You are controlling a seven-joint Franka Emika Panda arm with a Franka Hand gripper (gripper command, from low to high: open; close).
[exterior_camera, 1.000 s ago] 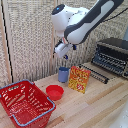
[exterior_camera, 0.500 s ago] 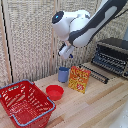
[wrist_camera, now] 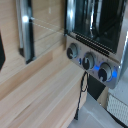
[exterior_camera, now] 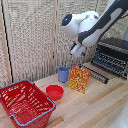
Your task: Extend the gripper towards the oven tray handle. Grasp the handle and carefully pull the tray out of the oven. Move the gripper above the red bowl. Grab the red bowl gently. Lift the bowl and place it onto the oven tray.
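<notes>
Red wire basket [exterior_camera: 25, 103] stands nearest on the worktop [exterior_camera: 95, 107]. The red bowl [exterior_camera: 54, 92] sits beside it, empty. Behind: blue cup [exterior_camera: 63, 74], the oven [exterior_camera: 111, 56], door folded down. The gripper [exterior_camera: 76, 49] hangs high; fingers' spread cannot be told.

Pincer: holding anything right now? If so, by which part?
Nothing seems held. In the exterior view the pincer hangs in the air above the table, apart from the red bowl and the oven. Whether it is open or shut cannot be told.
</notes>
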